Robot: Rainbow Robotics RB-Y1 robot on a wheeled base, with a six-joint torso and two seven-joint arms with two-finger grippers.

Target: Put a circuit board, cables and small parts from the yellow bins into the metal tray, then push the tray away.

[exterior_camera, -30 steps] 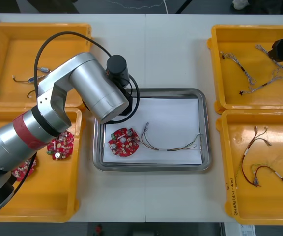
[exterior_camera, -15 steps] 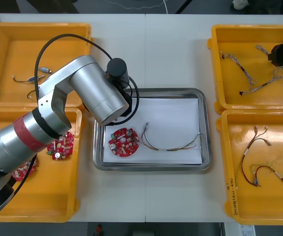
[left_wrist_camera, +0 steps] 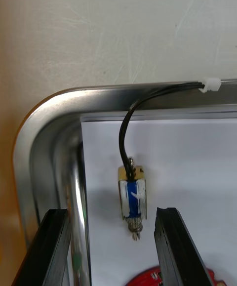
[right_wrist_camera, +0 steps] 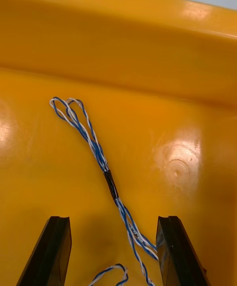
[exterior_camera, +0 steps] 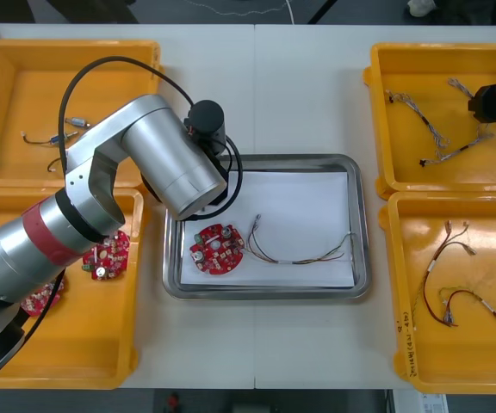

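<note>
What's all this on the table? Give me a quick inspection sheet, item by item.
Surface: light table, four yellow bins at its sides.
Job's things: metal tray holds a red circuit board, a thin cable, a small metal part.
Clutter: nothing seen.
Grippers: left tool open above the small metal part at the tray's corner; right tool open over the far right bin.
Cables: twisted blue and white cable lies below the right tool; other cables in the near right bin.
Surroundings: dark floor with a white cord and a shoe beyond the table.

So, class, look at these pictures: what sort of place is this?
Probably an electronics assembly or kitting bench: yellow plastic bins hold twisted blue and white cables and round red circuit boards, beside a shiny metal tray.
</note>
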